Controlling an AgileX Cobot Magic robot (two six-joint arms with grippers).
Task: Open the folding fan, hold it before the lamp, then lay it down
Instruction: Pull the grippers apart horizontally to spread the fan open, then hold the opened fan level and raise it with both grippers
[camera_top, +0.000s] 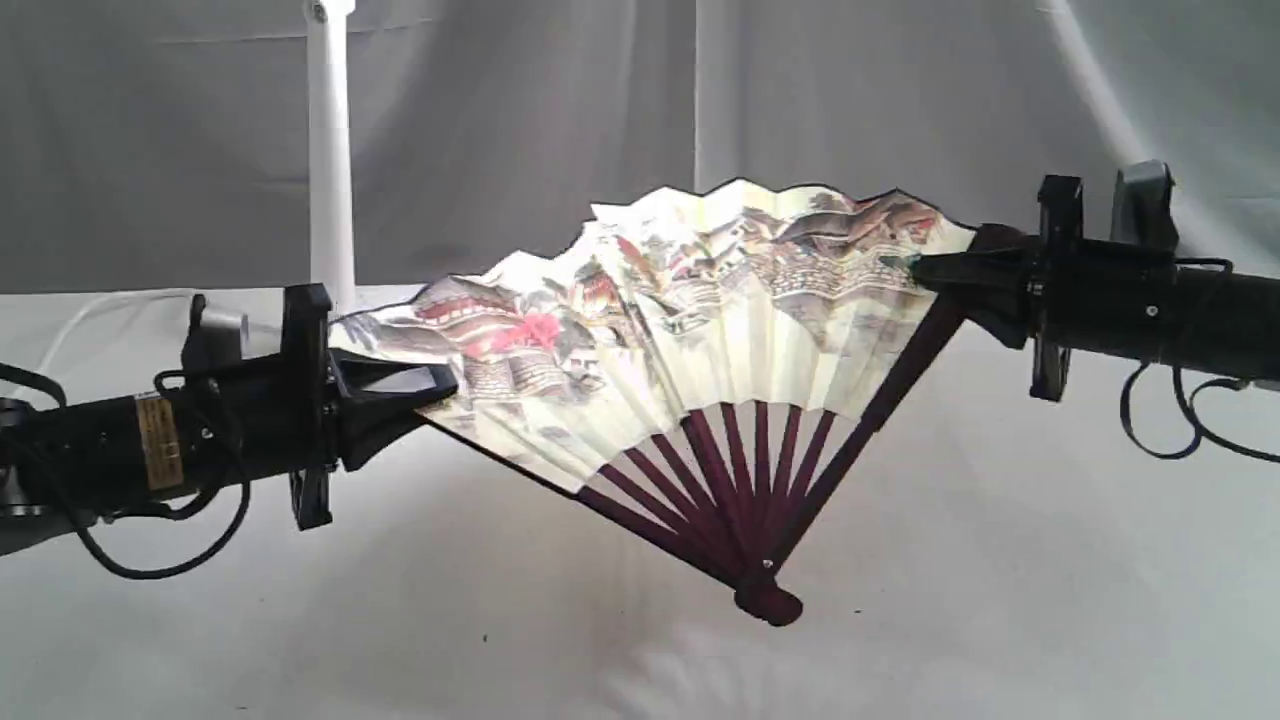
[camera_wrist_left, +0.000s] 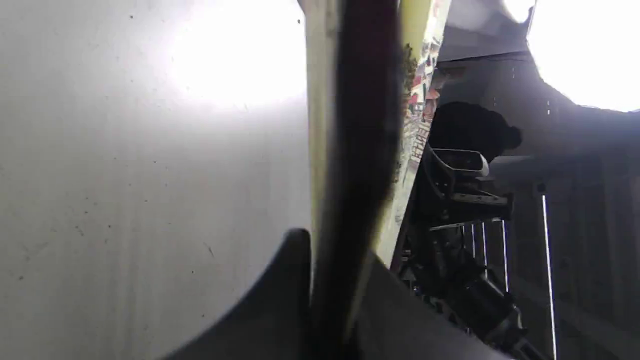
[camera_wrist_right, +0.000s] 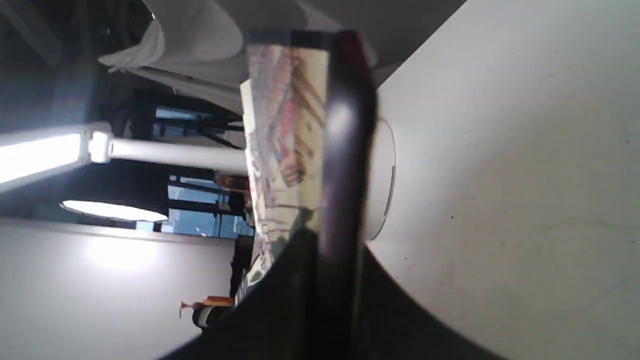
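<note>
Backdrop: a grey draped cloth (camera_top: 550, 100) hung behind a white, cloth-covered worktop (camera_top: 1000, 560).
Fan: a large pleated cream paper folding fan (camera_top: 700, 300), painted with houses and red trees and carried on dark maroon ribs, was spread open and held off the cloth over the middle of the worktop, its painted leaf facing the exterior camera.
Fan tilt: the leaf's left end sat lower than its right end, and the pivot pointed down toward the worktop's near edge. Whether the pivot touched the cloth could not be told.
Left pincer: the black left gripper (camera_top: 440, 385) reached in from the worktop's left edge and was closed on the fan's left guard at the outer end of the leaf. In the left wrist view the dark guard ran straight out from between the narrow jaws.
Right pincer: the black right gripper (camera_top: 915, 265) came in from the right edge, higher up, and was clamped on the top of the right guard. The right wrist view showed the guard pinched between its jaws.
Lamp: a white desk lamp (camera_top: 330, 150) with a tall slim pole stood at the far left of the worktop, behind the fan's left end and the left gripper.
Cord: a white cord (camera_top: 90, 310) ran along the far left edge.
</note>
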